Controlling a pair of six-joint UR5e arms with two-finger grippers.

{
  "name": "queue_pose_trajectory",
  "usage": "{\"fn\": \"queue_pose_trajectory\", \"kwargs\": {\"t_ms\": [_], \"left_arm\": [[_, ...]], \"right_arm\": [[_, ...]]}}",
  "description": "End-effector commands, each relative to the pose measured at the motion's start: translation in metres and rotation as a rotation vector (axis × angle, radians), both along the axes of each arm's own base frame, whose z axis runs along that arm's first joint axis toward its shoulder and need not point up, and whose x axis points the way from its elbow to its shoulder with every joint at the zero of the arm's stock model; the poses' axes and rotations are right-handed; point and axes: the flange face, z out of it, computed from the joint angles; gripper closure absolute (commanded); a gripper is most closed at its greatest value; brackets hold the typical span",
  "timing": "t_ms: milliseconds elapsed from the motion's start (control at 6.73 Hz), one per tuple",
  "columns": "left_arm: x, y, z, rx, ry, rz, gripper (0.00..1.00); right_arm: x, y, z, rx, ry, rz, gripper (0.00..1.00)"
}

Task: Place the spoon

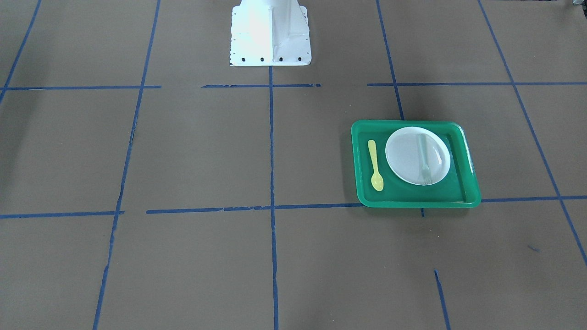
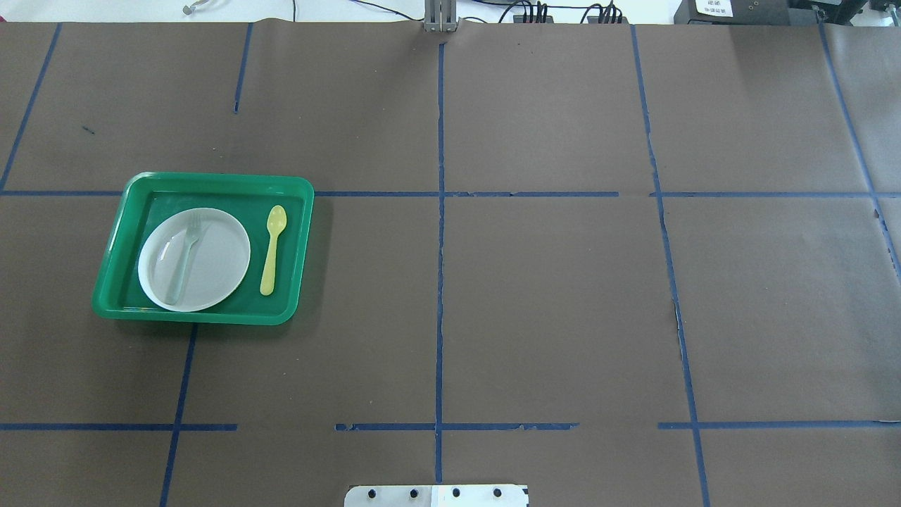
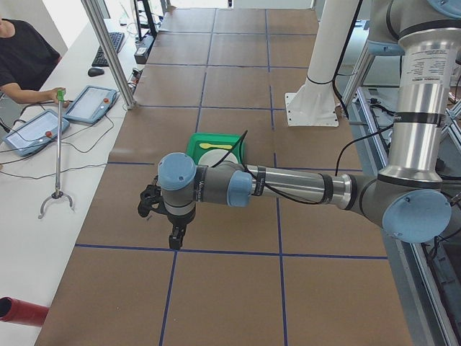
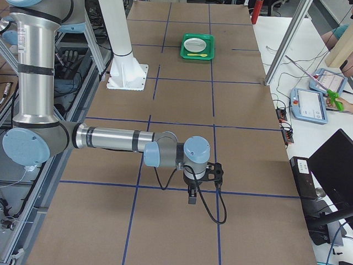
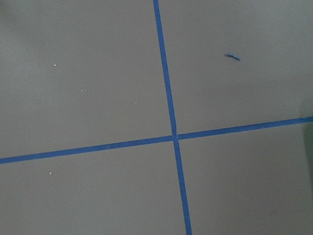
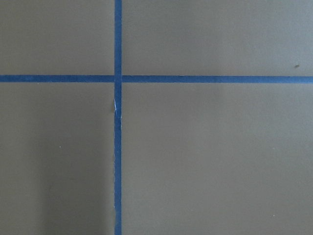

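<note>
The yellow spoon [image 1: 375, 166] lies flat in the green tray [image 1: 415, 201], beside the white plate [image 1: 403, 158], which carries a pale grey-green fork [image 1: 424, 158]. In the overhead view the spoon [image 2: 272, 250] lies right of the plate [image 2: 218, 253] in the tray [image 2: 204, 317], bowl pointing away from the robot. My left gripper [image 3: 175, 238] hangs over bare table beyond the tray, seen only in the exterior left view. My right gripper [image 4: 191, 196] hangs over bare table far from the tray [image 4: 210, 47]. I cannot tell whether either is open or shut. Both wrist views show only brown table and blue tape.
The robot's white base plate [image 1: 270, 36] stands at the table's robot-side edge. Blue tape lines grid the brown table. On the side bench are tablets [image 3: 90, 104], a grabber stick [image 3: 57, 151] and an operator [image 3: 21, 58].
</note>
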Motion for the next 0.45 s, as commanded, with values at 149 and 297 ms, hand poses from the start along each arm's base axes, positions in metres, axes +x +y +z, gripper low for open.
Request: {"fn": "queue_pose_trajectory", "kwargs": {"t_ms": [149,297], "left_arm": [[0.0008,-0.0017,0.0125,-0.067,0.001,0.023,0.02],[-0.0002,-0.0066,0.0053,-0.085,0.002,0.021,0.02]], "right_arm": [[0.0000,0.0000,0.0000,0.000,0.000,0.000,0.00],[0.0000,0.0000,0.0000,0.000,0.000,0.000,0.00]]}}
